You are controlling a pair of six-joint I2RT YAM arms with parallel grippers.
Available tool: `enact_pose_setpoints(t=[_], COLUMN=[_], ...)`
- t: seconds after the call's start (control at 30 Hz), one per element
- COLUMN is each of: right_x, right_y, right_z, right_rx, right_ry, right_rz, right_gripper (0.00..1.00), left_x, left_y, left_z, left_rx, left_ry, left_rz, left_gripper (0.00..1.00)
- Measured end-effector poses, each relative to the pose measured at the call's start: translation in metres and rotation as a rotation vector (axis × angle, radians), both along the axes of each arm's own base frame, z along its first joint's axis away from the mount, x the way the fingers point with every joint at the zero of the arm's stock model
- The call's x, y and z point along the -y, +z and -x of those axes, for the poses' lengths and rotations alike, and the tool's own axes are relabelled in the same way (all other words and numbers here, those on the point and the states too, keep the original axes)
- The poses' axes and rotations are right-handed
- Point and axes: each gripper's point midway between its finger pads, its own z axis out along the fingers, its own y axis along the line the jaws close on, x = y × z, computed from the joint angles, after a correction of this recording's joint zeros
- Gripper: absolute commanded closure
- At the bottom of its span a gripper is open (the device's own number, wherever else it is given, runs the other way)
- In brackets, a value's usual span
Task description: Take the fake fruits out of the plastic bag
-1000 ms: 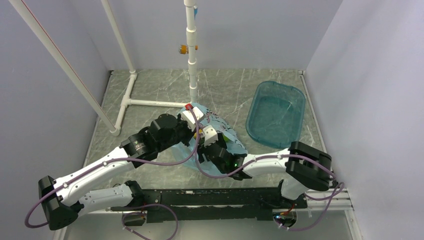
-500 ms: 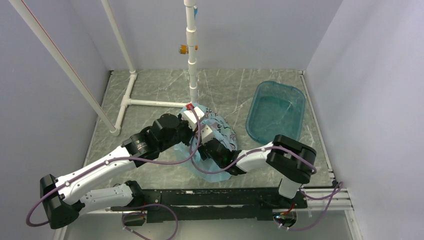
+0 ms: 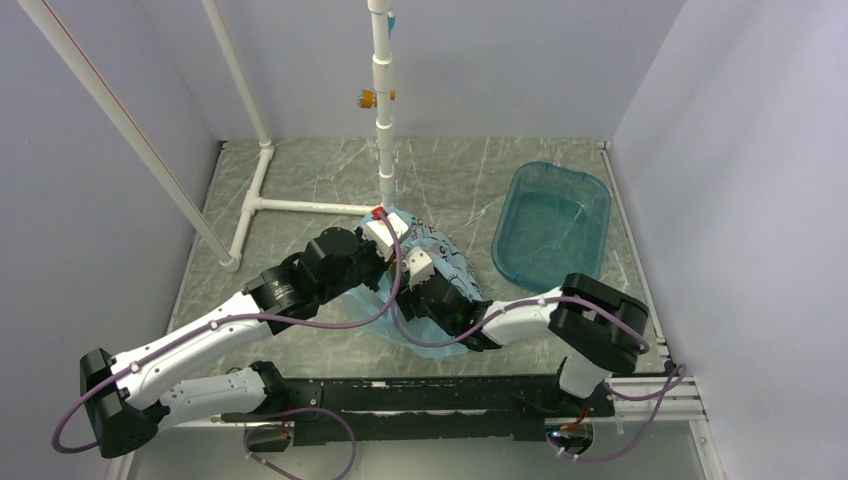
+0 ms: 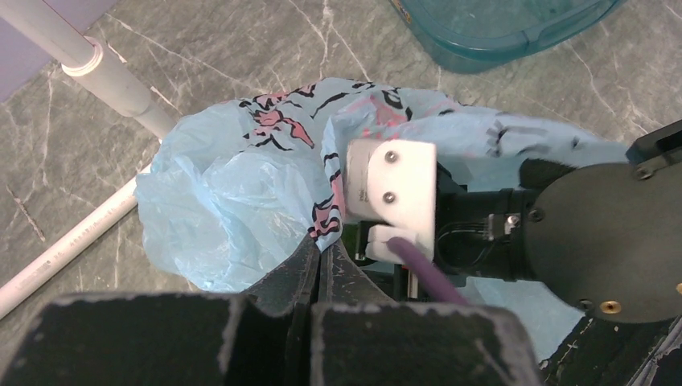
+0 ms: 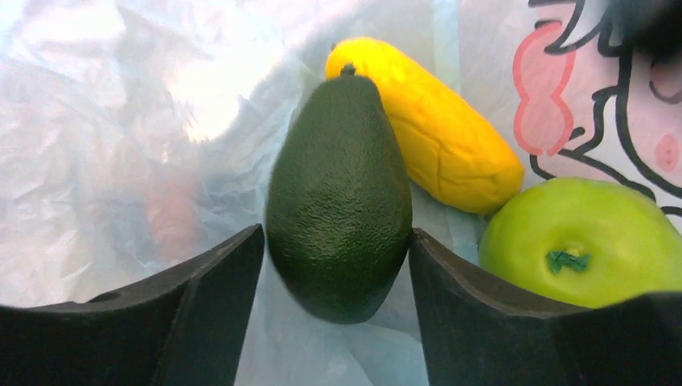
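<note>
In the right wrist view I look inside the plastic bag [image 5: 121, 121]. Three fake fruits lie there: a dark green oval one [image 5: 338, 145], a yellow-orange long one [image 5: 434, 137] behind it, and a bright green apple [image 5: 579, 233] at the right. My right gripper [image 5: 336, 241] is open, with its jaws on either side of the dark green fruit. The right jaw touches it and the left stands a sliver off. My left gripper [image 4: 322, 245] is shut on a printed fold of the bag [image 4: 217, 209] and holds it up. From above, the bag [image 3: 385, 322] covers the right gripper's fingers.
A rigid teal tub [image 3: 552, 225] stands to the right of the bag. A white pipe frame [image 3: 384, 130] rises just behind the bag, with a bar [image 3: 300, 206] along the table. The right arm's black wrist [image 4: 595, 233] sits close beside my left fingers.
The right arm has pushed further into the bag, and its jaws have narrowed around the dark green fruit. The left arm keeps the bag's edge pinched in the same place.
</note>
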Motion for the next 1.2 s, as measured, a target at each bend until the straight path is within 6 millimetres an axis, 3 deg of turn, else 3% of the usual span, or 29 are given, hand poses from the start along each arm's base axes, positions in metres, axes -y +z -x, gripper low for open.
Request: enact_pose_setpoints(t=[0.07,0.23,0.53,0.8,1.0,1.2], right_x=[-0.003,-0.011,-0.012,-0.017,-0.017,-0.013], right_y=[0.013,0.036,0.018,0.001,0.002,0.017], right_z=[0.001,0.000,-0.009,-0.019,-0.021,-0.013], right_rx=[0.001,0.016,0.003,0.009,0.017,0.025], right_ry=[0.001,0.001,-0.055,-0.093,-0.098,-0.084], right_rz=[-0.050,-0.144,-0.115,-0.071,-0.072,-0.094], right_gripper=[0.19,0.18,0.34,0.37,0.57,0.67], left_x=[0.000,0.000,0.000,-0.003,-0.004,-0.003], left_y=[0.000,0.000,0.000,0.000,0.000,-0.003], left_z=[0.000,0.000,0.000,-0.003,-0.004,-0.005], left_rx=[0.000,0.000,0.001,0.010,0.012,0.008], left_ry=[0.000,0.000,0.002,0.017,0.026,0.025], left_rz=[0.000,0.000,-0.001,-0.009,-0.013,-0.020], left_gripper=[1.00,1.00,1.00,1.00,1.00,1.00])
